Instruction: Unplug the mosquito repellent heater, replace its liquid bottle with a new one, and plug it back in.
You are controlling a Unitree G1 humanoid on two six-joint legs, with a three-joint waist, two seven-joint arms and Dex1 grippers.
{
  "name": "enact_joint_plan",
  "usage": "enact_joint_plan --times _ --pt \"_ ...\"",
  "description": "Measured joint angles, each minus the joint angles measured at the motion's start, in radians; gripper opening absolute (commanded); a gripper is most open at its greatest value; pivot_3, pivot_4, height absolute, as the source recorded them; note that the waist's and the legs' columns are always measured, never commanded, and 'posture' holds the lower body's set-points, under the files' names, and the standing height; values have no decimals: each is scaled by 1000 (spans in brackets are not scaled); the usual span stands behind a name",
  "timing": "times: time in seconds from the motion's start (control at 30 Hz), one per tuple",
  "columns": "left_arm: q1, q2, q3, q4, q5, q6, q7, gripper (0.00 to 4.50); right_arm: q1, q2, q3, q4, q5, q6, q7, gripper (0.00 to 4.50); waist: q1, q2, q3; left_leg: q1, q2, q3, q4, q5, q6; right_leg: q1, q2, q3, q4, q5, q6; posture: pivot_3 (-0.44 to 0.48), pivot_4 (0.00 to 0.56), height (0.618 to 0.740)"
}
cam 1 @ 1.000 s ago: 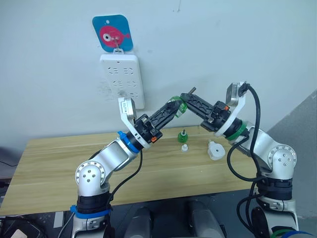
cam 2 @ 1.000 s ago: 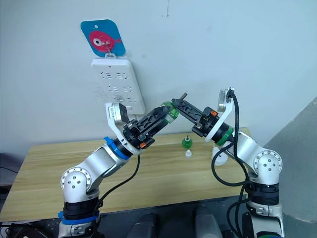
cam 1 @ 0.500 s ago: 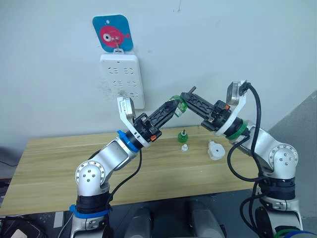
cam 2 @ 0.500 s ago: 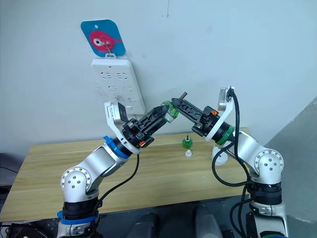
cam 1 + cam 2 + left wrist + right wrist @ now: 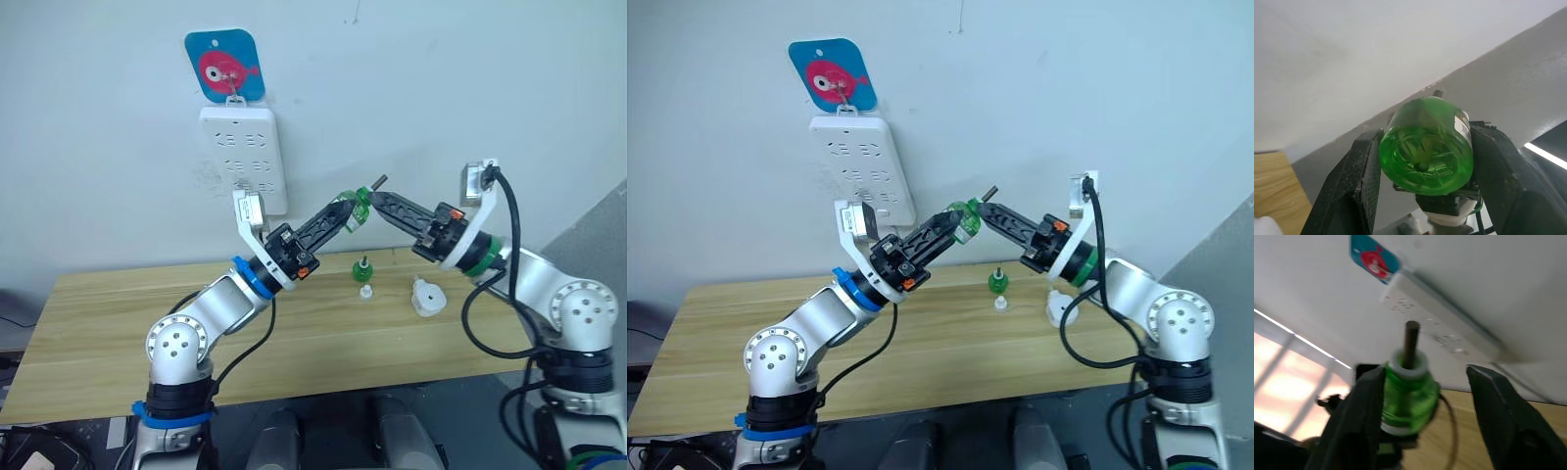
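Observation:
A green liquid bottle [image 5: 353,206] with a dark wick is held in the air in front of the wall. My left gripper [image 5: 345,210] is shut on its body, and the left wrist view shows its round base [image 5: 1425,147] clamped between both fingers. My right gripper [image 5: 378,202] is open at the wick end. One right finger lies beside the bottle neck [image 5: 1408,391] and the other finger [image 5: 1496,406] stands apart. The white mosquito repellent heater [image 5: 425,297] lies unplugged on the table below my right arm. A second green bottle [image 5: 362,267] stands upright beside a small white cap [image 5: 364,292].
A long white power strip [image 5: 244,159] hangs on the wall from a blue fish hook [image 5: 224,65], behind and above my left arm. The wooden table [image 5: 118,313] runs wide to the left of the bottle and cap.
My left fingers have closed in on the held bottle. My right arm has drawn back only slightly to the right and lower, with its fingers now loose around the wick end.

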Motion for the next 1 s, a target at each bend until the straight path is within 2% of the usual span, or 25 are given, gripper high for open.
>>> enact_joint_plan --times 0.07,0.23,0.33,0.4,0.47,0.57,0.67,1.0 --pt "1 93 -19 -31 120 -6 -88 2372 38 -139 -6 40 -133 28 39 4389 1 0 0 0 0 1 0 0 0 0 0 0 -1 0 0 -60 209 740" --pt "64 275 -160 -85 502 -125 -379 2372 106 -356 80 80 -503 16 194 4500 -3 2 1 3 1 3 -2 -1 1 0 1 2 -1 -1 -1 -62 233 740" --pt "142 354 -280 -53 810 -383 -613 2372 131 -427 205 47 -738 -30 283 4500 -7 4 3 4 2 4 -3 -1 2 0 1 2 -1 -2 -3 -64 245 740" --pt "185 354 -312 12 982 -605 -730 2372 133 -412 272 29 -817 -9 310 4500 -5 4 4 4 2 4 -3 -1 2 0 1 2 -1 -3 -3 -68 254 740" --pt "207 341 -315 65 1071 -761 -796 2372 119 -386 321 14 -861 25 322 4500 -2 4 7 3 2 4 -2 -1 2 0 1 2 -2 -2 -3 -73 264 740" --pt "263 338 -310 147 1158 -973 -888 2372 83 -310 370 16 -933 98 305 4500 -2 3 9 2 2 4 -2 -1 2 1 0 2 -2 -3 -3 -80 272 740" --pt "308 339 -307 208 1199 -1073 -938 2372 48 -234 391 60 -994 148 282 4500 -3 3 17 2 2 3 -2 -1 2 0 0 2 -2 -2 -3 -81 275 740" --pt "338 314 -300 240 1244 -1143 -959 2372 -25 -134 417 232 -1190 185 307 4500 -5 5 30 1 2 2 -1 -1 2 0 0 0 -1 -2 -2 -59 279 740"
